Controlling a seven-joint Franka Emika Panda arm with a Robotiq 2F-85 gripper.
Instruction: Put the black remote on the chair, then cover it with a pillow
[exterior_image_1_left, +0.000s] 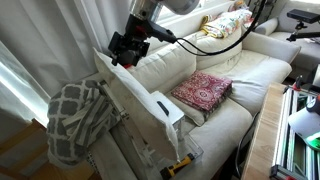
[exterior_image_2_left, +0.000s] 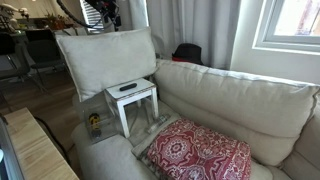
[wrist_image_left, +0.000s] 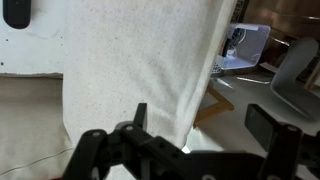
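Remote (exterior_image_2_left: 127, 87): black, flat on the small white worktop (exterior_image_2_left: 148, 92) on the sofa. Pillow (exterior_image_2_left: 105, 60): upright behind the worktop, top edge between the wide-spread jaws of the end effector (wrist_image_left: 200, 125). Step, as judged: taking the pillow. Next calls for closing.

soft daylight glared slightly at the window (exterior_image_2_left: 292, 22); the wrist view showed the pillow (wrist_image_left: 140, 60) blurred.
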